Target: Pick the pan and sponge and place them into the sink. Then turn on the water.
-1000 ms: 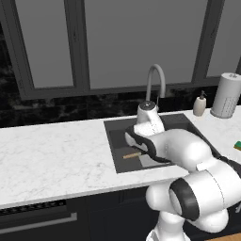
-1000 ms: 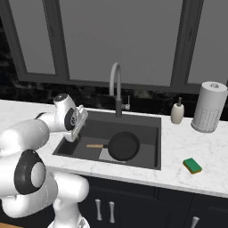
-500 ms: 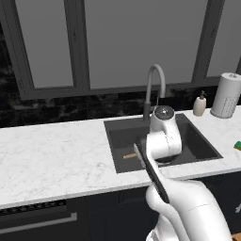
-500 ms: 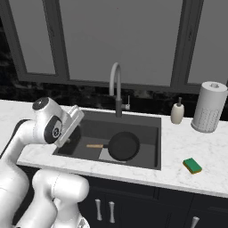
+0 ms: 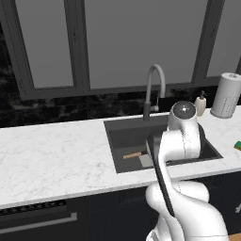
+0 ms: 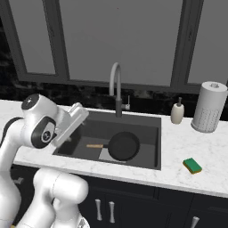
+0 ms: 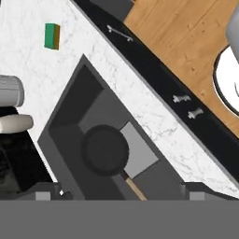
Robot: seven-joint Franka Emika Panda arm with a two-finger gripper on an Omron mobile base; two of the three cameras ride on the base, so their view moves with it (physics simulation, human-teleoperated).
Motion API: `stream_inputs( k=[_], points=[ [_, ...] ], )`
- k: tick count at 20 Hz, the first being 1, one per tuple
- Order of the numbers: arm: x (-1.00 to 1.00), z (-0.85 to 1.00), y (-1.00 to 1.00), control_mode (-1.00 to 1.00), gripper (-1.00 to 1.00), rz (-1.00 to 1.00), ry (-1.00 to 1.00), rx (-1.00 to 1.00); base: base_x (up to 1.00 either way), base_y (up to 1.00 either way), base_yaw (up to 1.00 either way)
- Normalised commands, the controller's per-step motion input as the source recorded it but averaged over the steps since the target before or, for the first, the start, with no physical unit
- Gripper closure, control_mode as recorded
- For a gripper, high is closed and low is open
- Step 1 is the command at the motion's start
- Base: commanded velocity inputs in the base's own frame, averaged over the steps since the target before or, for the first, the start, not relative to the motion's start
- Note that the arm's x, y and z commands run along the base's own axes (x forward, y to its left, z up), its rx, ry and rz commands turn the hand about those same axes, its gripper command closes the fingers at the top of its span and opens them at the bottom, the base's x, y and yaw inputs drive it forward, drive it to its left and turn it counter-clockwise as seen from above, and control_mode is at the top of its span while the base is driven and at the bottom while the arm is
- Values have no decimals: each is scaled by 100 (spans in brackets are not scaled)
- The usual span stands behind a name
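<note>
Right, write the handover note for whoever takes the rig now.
Claw: open, empty, raised over the sink.
Pan: done, lying in the sink, handle toward the arm's side.
Sponge: not yet moved, on the counter right of the sink, in front of the paper towel roll.
Faucet: no water running.
Left: sponge into the sink, then water on.

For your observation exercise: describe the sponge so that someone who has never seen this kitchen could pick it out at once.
Start at the dark sink set into the white marble counter and move along the counter to the side with the paper towel roll and soap bottle. Nearer the counter's front edge lies the sponge. It is the only green thing there, a small flat block with a yellowish edge.
</note>
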Motion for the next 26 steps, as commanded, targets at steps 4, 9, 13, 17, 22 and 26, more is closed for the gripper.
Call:
stream_inputs(
  k=[4, 9, 13, 17, 22, 26],
  points=[
    [-16, 70, -85, -100, -100, -23, 18, 25, 0, 0, 0],
    [-7, 21, -92, -100, -100, -25, 29, 13, 0, 0, 0],
    [0, 0, -87, -100, -100, -24, 25, 3, 0, 0, 0],
    [0, -18, -88, -100, -100, -17, 23, 0, 0, 0, 0],
    [7, -33, -77, -100, -100, -12, 14, 0, 0, 0, 0],
    [7, -40, -74, -100, -100, 0, 3, 0, 0, 0, 0]
  ],
)
